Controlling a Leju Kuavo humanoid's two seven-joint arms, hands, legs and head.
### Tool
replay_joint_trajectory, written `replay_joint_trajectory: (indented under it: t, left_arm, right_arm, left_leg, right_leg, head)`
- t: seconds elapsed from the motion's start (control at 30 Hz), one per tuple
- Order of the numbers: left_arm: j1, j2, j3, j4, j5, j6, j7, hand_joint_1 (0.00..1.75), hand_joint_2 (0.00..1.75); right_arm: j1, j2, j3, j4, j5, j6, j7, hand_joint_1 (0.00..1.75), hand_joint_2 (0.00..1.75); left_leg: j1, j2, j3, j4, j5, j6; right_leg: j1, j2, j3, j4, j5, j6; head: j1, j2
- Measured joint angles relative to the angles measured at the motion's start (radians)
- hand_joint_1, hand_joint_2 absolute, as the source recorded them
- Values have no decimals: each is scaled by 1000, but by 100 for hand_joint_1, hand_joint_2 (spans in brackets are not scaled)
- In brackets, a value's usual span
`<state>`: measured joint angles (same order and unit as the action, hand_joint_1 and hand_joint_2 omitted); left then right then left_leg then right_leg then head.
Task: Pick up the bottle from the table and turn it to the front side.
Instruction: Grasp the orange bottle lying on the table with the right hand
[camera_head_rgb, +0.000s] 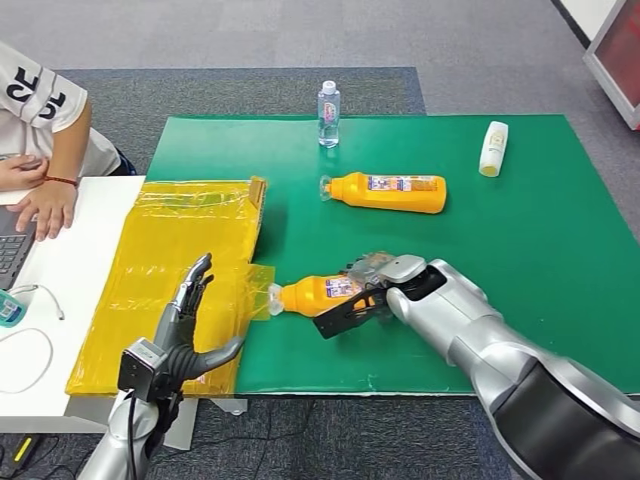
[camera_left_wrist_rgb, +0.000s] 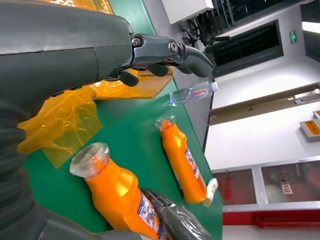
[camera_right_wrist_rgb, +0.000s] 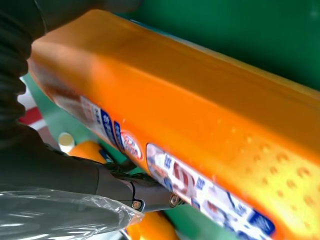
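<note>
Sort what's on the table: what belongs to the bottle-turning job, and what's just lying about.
Job:
- near orange bottle, gripped by the right hand
- left hand, empty

Lying about:
- far orange bottle
- water bottle
- small white bottle
- yellow-taped cardboard
- laptop

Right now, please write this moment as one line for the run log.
right hand: grips near orange bottle, lying on green mat | left hand: open, over yellow-taped cardboard | far orange bottle: untouched

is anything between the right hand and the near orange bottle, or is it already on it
Nothing visible stands between them: the right hand is already closed around the near orange bottle lying on the green mat. The second orange bottle lies well clear, farther back.
</note>
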<state>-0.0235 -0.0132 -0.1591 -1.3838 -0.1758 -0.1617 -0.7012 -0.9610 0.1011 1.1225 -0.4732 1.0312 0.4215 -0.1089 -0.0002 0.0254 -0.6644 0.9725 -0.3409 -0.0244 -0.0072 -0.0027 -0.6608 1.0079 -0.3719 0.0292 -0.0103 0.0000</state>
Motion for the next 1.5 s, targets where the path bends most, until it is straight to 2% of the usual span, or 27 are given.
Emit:
replay_joint_trajectory:
  t: [0.3, 0.33, 0.37, 0.4, 0.47, 0.53, 0.57, 0.87, 0.93, 1.0, 1.07, 1.17, 1.23, 1.37, 1.5]
  left_arm:
    - [-1, 5, 12, 3, 0, 2, 0, 0, 175]
    - [-1, 6, 14, 3, 0, 2, 0, 0, 175]
    - [-1, 6, 16, 3, -1, 2, 0, 0, 175]
    - [-1, 7, 17, 3, -1, 3, 0, 0, 175]
    - [-2, 8, 19, 3, -1, 3, 0, 0, 175]
    - [-2, 8, 21, 3, -2, 4, 0, 0, 175]
    - [-2, 8, 22, 3, -2, 4, 0, 0, 175]
    - [-2, 9, 24, 3, -2, 4, 0, 0, 175]
    - [-3, 10, 24, 3, -2, 2, 0, 0, 175]
    - [-6, 10, 23, 3, -2, -5, 0, 0, 175]
    - [-10, 11, 21, 4, 0, -11, 0, 0, 175]
    - [-13, 13, 16, 5, 6, -12, 0, 0, 175]
    - [-12, 17, 13, 5, 10, -9, 0, 0, 175]
    - [-9, 25, 12, 5, 11, -7, 0, 0, 175]
    - [-2, 28, 12, 5, 8, -2, 0, 0, 175]
  right_arm:
    - [-11, 21, 9, 52, -4, -9, 69, 0, 175]
    - [-11, 23, 9, 55, -5, -12, 75, 2, 175]
    - [-11, 25, 9, 58, -5, -15, 81, 12, 175]
    - [-11, 27, 9, 61, -5, -17, 87, 24, 175]
    - [-11, 30, 8, 66, -4, -23, 98, 102, 175]
    - [-11, 33, 8, 71, -3, -30, 107, 167, 175]
    - [-12, 34, 7, 73, -2, -34, 110, 175, 175]
    - [-13, 38, -6, 82, -20, -76, 109, 175, 175]
    - [-10, 35, -18, 83, -50, -102, 87, 175, 175]
    - [0, 19, -55, 82, -130, -146, 28, 175, 175]
    - [20, -19, -121, 72, -256, -175, -74, 175, 175]
    - [78, -104, -243, 30, -446, -188, -239, 175, 175]
    - [137, -164, -327, -13, -547, -202, -313, 175, 175]
    - [270, -248, -472, -127, -680, -218, -367, 175, 175]
    - [408, -284, -601, -251, -789, -223, -388, 175, 175]
  left_leg:
    - [0, 0, 0, 0, 0, 0]
    - [0, 0, 0, 0, 0, 0]
    - [0, 0, 0, 0, 0, 0]
    - [0, 0, 0, 0, 0, 0]
    - [0, 0, 0, 0, 0, 0]
    - [0, 0, 0, 0, 0, 0]
    - [0, 0, 0, 0, 0, 0]
    - [0, 0, 0, 0, 0, 0]
    - [0, 0, 0, 0, 0, 0]
    - [0, 0, 0, 0, 0, 0]
    - [0, -2, 0, 0, 1, 0]
    - [0, -7, -1, 1, 1, 2]
    - [0, -11, -2, 1, 1, 3]
    - [0, -12, -3, 1, -2, 3]
    - [0, -12, -3, 1, -3, 2]
  right_leg:
    - [0, 0, 0, 0, 0, 0]
    - [0, 0, 0, 0, 0, 0]
    - [0, 0, 0, 0, 0, 0]
    - [0, 0, 0, 0, 0, 0]
    - [0, 0, 0, 0, 0, 0]
    - [0, 0, 0, 0, 0, 0]
    - [0, 0, 0, 0, 0, 0]
    - [0, 0, 0, 0, 0, 0]
    - [0, 0, -1, 0, 0, 0]
    - [0, 0, -1, 0, 0, 0]
    - [0, -2, -1, 0, 0, 0]
    - [0, -7, 1, -1, -1, 2]
    - [0, -10, 2, -1, -2, 3]
    - [-1, -11, 2, -2, -2, 4]
    - [-1, -11, 1, -2, -4, 4]
  head:
    - [0, 0]
    - [0, 0]
    - [0, 0]
    - [0, 0]
    - [0, 0]
    - [0, 0]
    - [0, 0]
    - [0, 0]
    - [0, 0]
    - [0, 0]
    - [0, 0]
    - [0, 0]
    - [0, 0]
    - [0, 0]
    - [0, 0]
